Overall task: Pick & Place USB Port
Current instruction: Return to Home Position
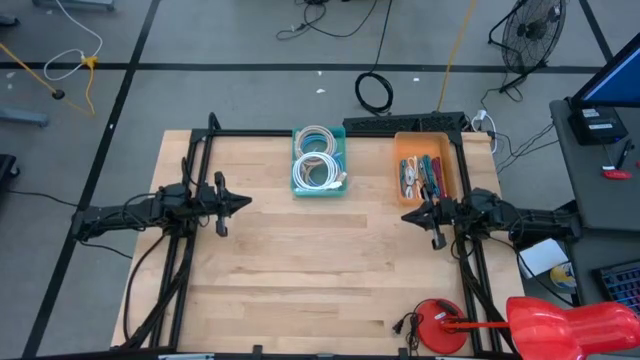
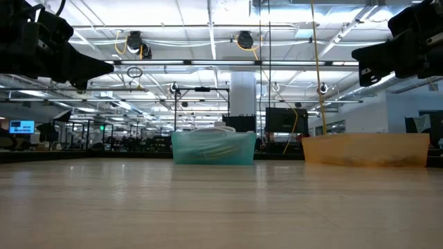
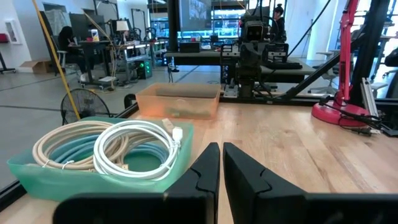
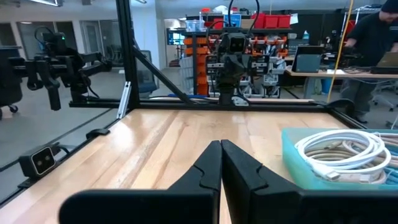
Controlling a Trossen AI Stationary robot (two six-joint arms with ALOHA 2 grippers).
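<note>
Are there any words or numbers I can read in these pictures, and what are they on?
No text can be read in any view.
The blue screen in the room behind: something glows on it, but it is too small to read.
The green bin and the orange bin: no writing shows on their walls.

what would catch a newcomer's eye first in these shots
Two bins at the far edge of the table stand out: a green bin full of coiled white and beige cables, and an orange bin to its right holding small items. Both arms wait at the sides, the left gripper and right gripper shut, pointing at each other across the wood.
</note>
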